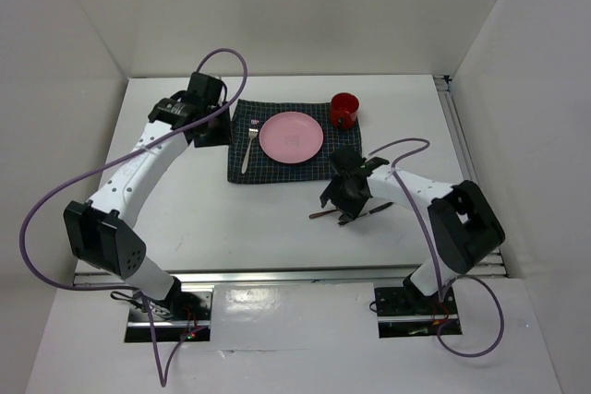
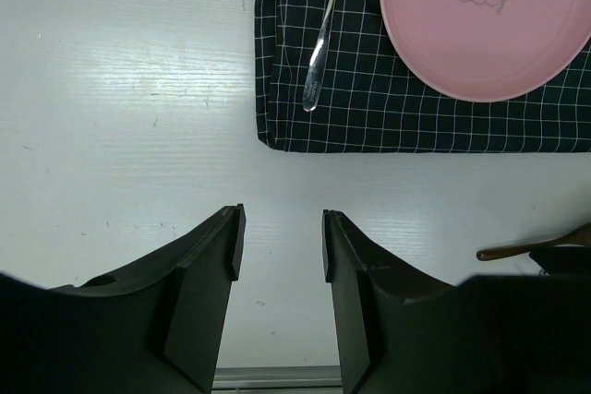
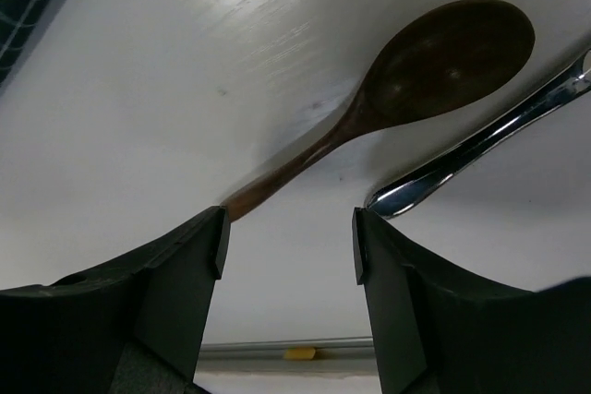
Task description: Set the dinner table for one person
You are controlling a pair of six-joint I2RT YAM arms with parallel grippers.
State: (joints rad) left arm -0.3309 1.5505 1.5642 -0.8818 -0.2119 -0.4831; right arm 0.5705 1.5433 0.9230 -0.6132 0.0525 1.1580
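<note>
Right gripper, on the nearer arm, jaws apart and empty, as I hold it over the matte-white dinner table: the dark-brown wooden spoon lies just ahead, long axis oblique, handle end at one jaw's tip, bowl farthest.

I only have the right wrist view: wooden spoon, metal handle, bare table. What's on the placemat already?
Observer: A pink plate sits in the middle of the placemat.
Operator: Any cutlery beside it?
Observer: A fork lies left of the plate, on the placemat.
Operator: And a cup?
Observer: A red mug stands at the placemat's far right corner.
</note>
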